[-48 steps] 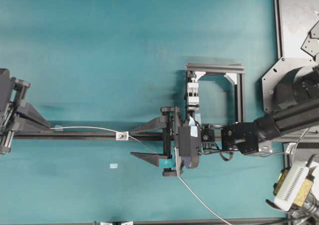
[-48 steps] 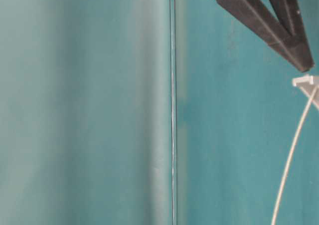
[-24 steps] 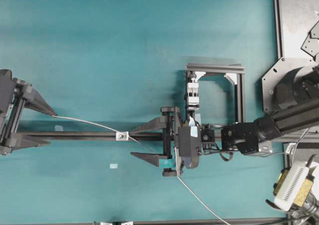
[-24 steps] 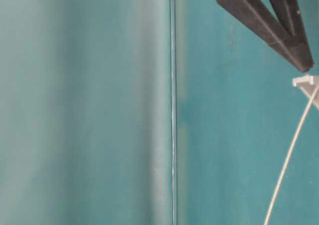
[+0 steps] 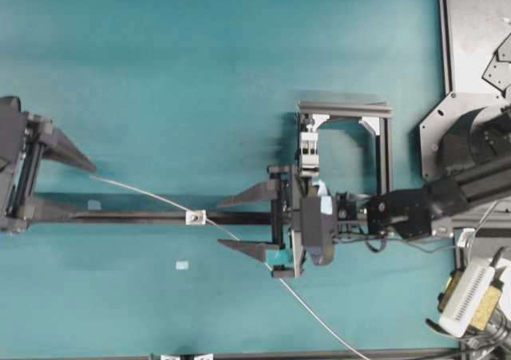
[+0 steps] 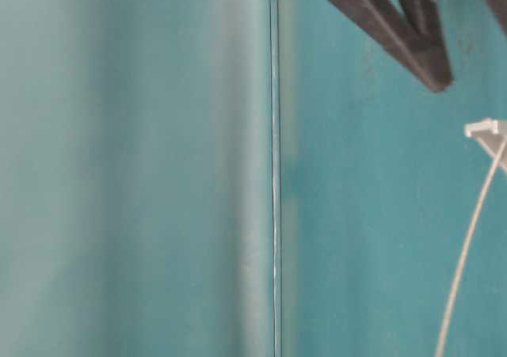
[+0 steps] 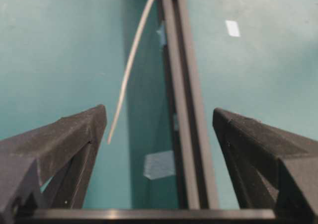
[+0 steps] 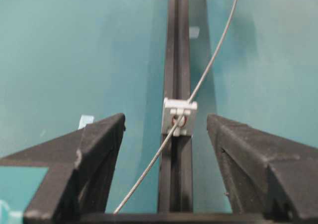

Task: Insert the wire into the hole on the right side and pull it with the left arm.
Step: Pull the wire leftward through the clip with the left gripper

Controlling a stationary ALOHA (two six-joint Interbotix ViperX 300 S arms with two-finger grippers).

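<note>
- Thin pale grey-white flexible wire (image 5: pixel 152 195) lies threaded thru the tiny dark hole (image 8: pixel 178 120) in a small silvery-white square bracket (image 5: pixel 193 216); bracket sits on the long black straight rail (image 5: pixel 144 216).
- In overhead view the wire runs from its free end near the upper left finger, down-right thru the bracket, under the right gripper and on to the bottom edge of the pic.
- Left wrist view: wire (image 7: pixel 130 65) curves in from the top beside the rail (image 7: pixel 184 114); its tip ends just beside the inner edge of the left-hand finger (image 7: pixel 64 139). Contact there: can't tell.
- Left gripper (image 5: pixel 72 188), black w/ two long tapered fingers, is spread wide & holds nothing; rail passes between its fingers.
- Right wrist view: bracket (image 8: pixel 179 116) stands upright on the rail (image 8: pixel 176 50), wire (image 8: pixel 208 65) passes thru it at a slant, hole looks reddish-dark inside.
- Right gripper (image 5: pixel 243 224), black w/ a teal patch & white tag on its body, also spread wide, grasping nothing; fingers sit either side of the rail, tips pointing at the bracket, near but apart.
- Table-level view: a black finger (image 6: pixel 396 28) hangs at top right, wire (image 6: pixel 467 246) rises to a white bracket edge (image 6: pixel 485 127) at far right.
- Behind the right gripper: white clamp block (image 5: pixel 308 148) inside a black frame (image 5: pixel 383 148).
- Small pale tape scrap (image 5: pixel 183 265) lies on the teal table (image 5: pixel 200 73) below the rail.
</note>
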